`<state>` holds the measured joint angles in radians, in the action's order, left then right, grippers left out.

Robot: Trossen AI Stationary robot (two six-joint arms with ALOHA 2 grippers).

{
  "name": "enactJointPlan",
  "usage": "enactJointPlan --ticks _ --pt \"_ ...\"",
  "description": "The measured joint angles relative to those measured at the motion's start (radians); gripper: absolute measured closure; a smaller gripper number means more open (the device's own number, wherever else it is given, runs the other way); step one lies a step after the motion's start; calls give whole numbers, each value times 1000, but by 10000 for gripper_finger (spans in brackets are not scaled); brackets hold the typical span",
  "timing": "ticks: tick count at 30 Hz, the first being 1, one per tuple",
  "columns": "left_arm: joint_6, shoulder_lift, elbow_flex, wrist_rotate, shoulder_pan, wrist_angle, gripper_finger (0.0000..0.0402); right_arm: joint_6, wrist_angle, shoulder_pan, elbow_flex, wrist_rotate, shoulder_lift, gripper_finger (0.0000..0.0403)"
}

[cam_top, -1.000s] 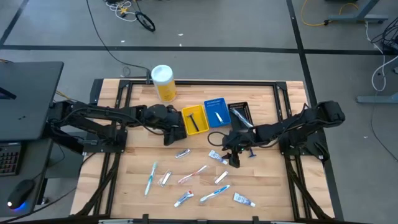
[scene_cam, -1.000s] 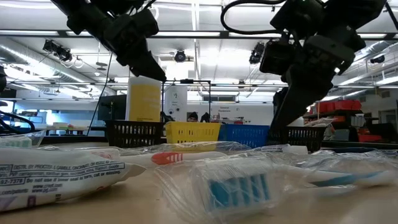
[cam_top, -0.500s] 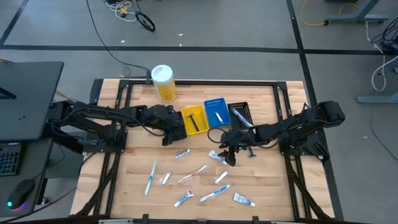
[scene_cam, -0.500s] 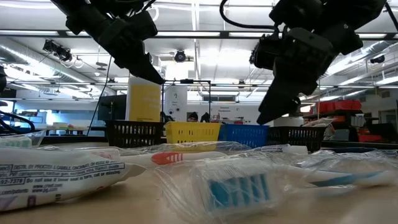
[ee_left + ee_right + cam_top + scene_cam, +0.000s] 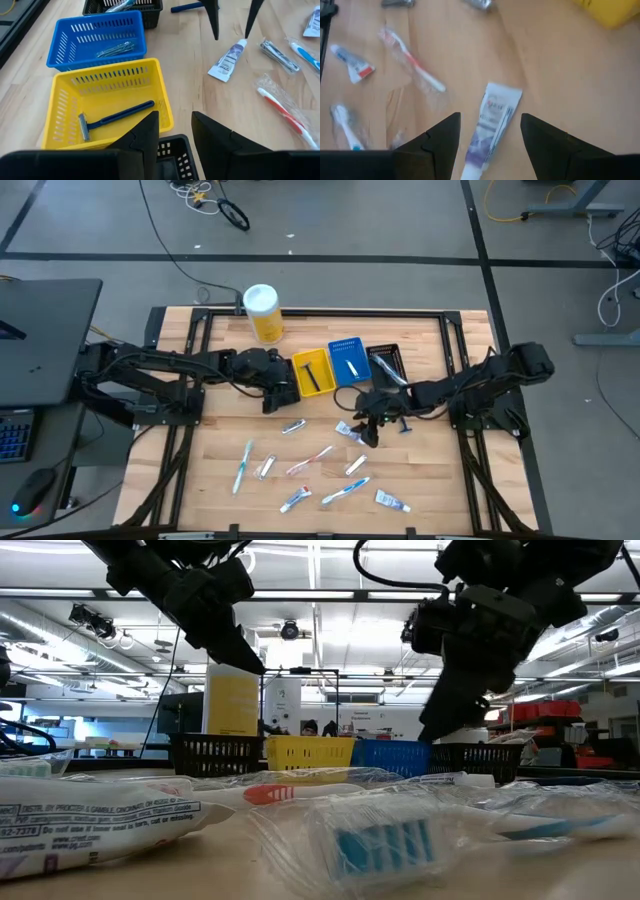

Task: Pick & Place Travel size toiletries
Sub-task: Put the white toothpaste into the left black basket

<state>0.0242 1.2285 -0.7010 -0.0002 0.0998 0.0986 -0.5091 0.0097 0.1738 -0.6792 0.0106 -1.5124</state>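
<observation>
Travel size toiletries lie scattered on the wooden table's near half: a white tube [image 5: 347,430], a red toothbrush [image 5: 310,462], a teal toothbrush [image 5: 241,465], and a small tube [image 5: 392,501]. My right gripper [image 5: 368,434] hovers open above the white tube [image 5: 492,125], with one finger on either side of it and no contact. My left gripper [image 5: 270,398] hangs open over a black bin [image 5: 172,150] beside the yellow bin [image 5: 107,102]. A dark-handled razor [image 5: 117,114] lies in the yellow bin.
A blue bin [image 5: 348,360] and a second black bin [image 5: 386,362] stand in a row beside the yellow one. A large yellow canister [image 5: 263,313] stands by the far edge. A blue razor [image 5: 405,425] lies right of my right gripper. Bare wood shows at the table's left.
My right gripper has moved a little toward the table's left and now stands over the white tube, still open. The toiletries lie where they were.
</observation>
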Motion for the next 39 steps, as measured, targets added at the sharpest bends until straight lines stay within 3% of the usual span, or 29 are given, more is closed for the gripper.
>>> enactJointPlan --ticks 17,22,29,35,39 --pt "-18 0 0 0 0 1 278 7 -9 92 -2 -31 -154 187" --pt "-17 0 0 0 0 0 278 60 -53 112 -4 -114 -155 216" --pt "-21 0 0 0 0 -10 278 106 -53 109 -3 -123 -157 279" --pt "-60 0 0 3 0 -93 278 140 -29 88 4 -116 -124 290" --pt "-41 0 0 -51 1 -118 278 257 -5 63 3 -246 -55 291"
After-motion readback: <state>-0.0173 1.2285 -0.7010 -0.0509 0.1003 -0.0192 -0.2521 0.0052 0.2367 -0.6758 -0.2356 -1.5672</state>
